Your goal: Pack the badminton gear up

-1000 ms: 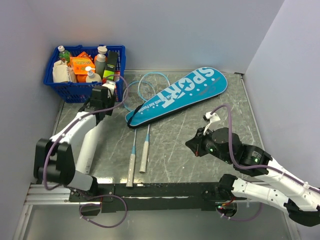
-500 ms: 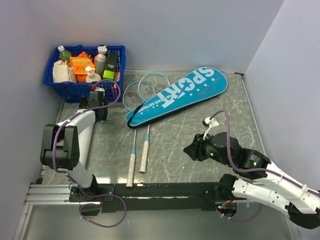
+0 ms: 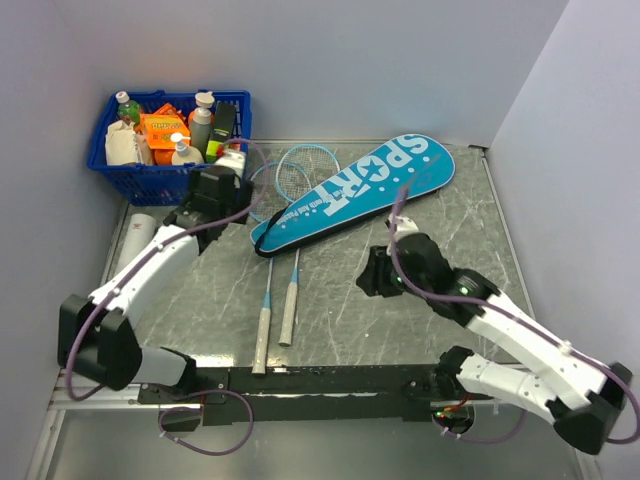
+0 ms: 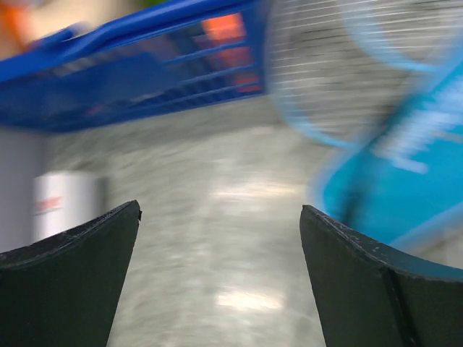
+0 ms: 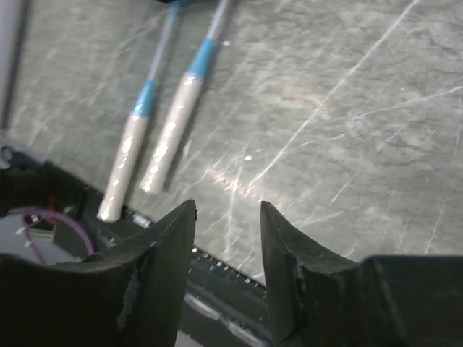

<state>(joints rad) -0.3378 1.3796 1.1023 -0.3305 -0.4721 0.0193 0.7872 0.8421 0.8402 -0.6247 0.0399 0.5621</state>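
Left of centre, the two rackets (image 3: 289, 305) lay side by side, handles near, heads far, the bag (image 3: 365, 180) across their shafts. Light and stiff with delicate strings, I judged, so take the padded handles. The bag looked limp and slick. Left gripper (image 4: 219, 211) hung spread wide by the heads; right gripper (image 5: 226, 208) was parted, empty, over the table (image 5: 347, 108).
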